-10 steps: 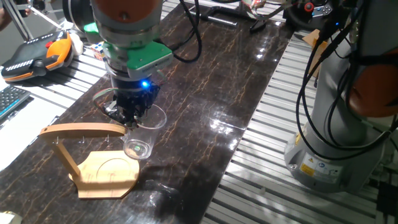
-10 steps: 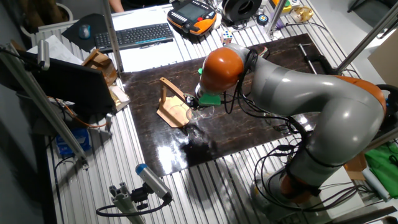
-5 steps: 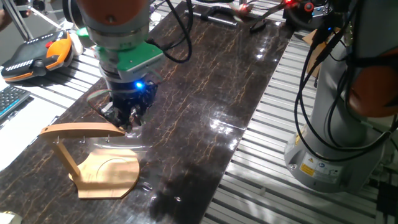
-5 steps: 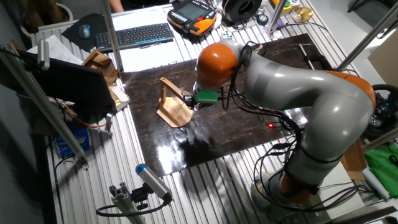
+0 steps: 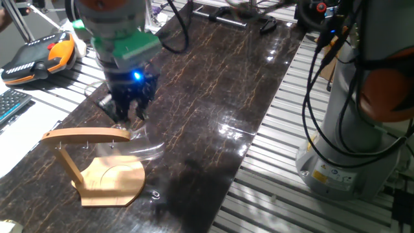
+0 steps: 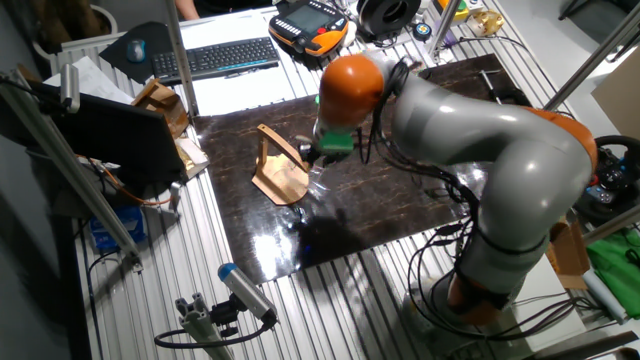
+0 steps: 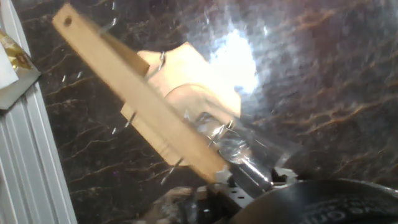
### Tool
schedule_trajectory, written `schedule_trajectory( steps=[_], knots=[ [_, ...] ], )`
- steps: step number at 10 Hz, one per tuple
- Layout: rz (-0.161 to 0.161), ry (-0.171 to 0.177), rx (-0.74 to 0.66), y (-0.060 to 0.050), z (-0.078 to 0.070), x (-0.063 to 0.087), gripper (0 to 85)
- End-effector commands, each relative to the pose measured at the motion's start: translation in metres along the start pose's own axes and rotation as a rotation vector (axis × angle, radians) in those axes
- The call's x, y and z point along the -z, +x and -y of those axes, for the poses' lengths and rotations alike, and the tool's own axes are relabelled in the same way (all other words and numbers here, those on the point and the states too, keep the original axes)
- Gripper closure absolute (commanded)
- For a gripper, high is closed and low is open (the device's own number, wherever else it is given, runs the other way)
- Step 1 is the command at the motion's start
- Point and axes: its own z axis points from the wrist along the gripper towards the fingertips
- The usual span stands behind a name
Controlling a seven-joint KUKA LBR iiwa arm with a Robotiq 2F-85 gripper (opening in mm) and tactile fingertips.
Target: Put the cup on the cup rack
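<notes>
The cup rack [image 5: 103, 173] is light wood and stands on the dark table at the front left, its top bar [image 5: 84, 135] carrying small metal hooks. My gripper [image 5: 129, 115] hangs just above the right end of that bar. It is partly open above the cup [image 5: 145, 147], a clear glass mug that shows only as a faint tilted smear below the fingers, off the table. In the hand view the cup [image 7: 231, 140] lies against the near end of the bar [image 7: 137, 93], right before my gripper [image 7: 247, 173]. The other fixed view shows the rack [image 6: 279, 172] beside my gripper [image 6: 314, 162].
An orange teach pendant [image 5: 40, 54] and a keyboard [image 5: 9, 106] lie left of the table. The arm's grey base [image 5: 349, 129] stands at the right on the slatted metal bench. Clutter sits behind the table.
My gripper has let go of the cup at the right end of the rack's top bar. The cup now hangs tilted.
</notes>
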Motion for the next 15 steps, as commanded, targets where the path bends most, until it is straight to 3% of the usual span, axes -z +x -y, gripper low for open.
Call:
schedule_trajectory(
  steps=[1,4,5,7,10,13,15],
  knots=[
    [-0.01,0.002,0.015,-0.006,0.003,0.002,54.3],
    [-0.026,0.012,0.065,-0.026,0.02,0.004,73.7],
    [-0.026,0.015,0.087,-0.033,0.028,0.004,84.0],
    [0.0,0.05,0.136,-0.042,0.047,0.003,84.0],
    [0.001,0.056,0.209,-0.053,0.084,0.011,84.0],
    [-0.039,0.005,0.266,-0.067,0.116,0.017,84.0],
    [-0.045,0.01,0.288,-0.069,0.122,0.019,84.0]
  ],
)
